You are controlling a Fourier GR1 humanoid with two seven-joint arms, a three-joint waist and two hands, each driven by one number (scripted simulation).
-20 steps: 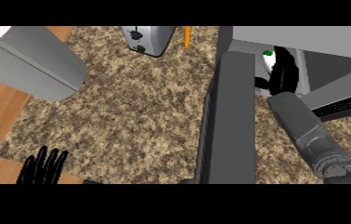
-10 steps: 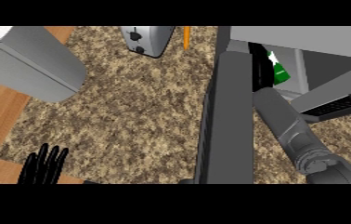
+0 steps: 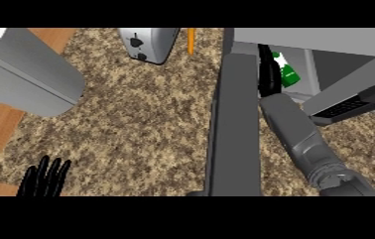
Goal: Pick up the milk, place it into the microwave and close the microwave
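Beside the open microwave door [image 3: 234, 129], seen from the head view, the right robot hand [image 3: 268, 77] reaches into the microwave [image 3: 307, 39], its dark fingers next to the milk [image 3: 285, 70]; whether they clasp the green-and-white carton cannot be told. Left of the door, a speckled tabletop [image 3: 139, 114] carries a toaster [image 3: 149, 43]. Far left of the door, the left robot hand [image 3: 44, 179] rests low, fingers straight and apart.

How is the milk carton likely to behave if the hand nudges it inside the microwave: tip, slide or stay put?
The milk carton looks slim and already lies tilted over, so a nudge would probably slide it, not tip it. It appears rigid, with flat sides, so it should slide rather than roll. The right hand stands against it in the microwave opening, which likely steadies it for now.
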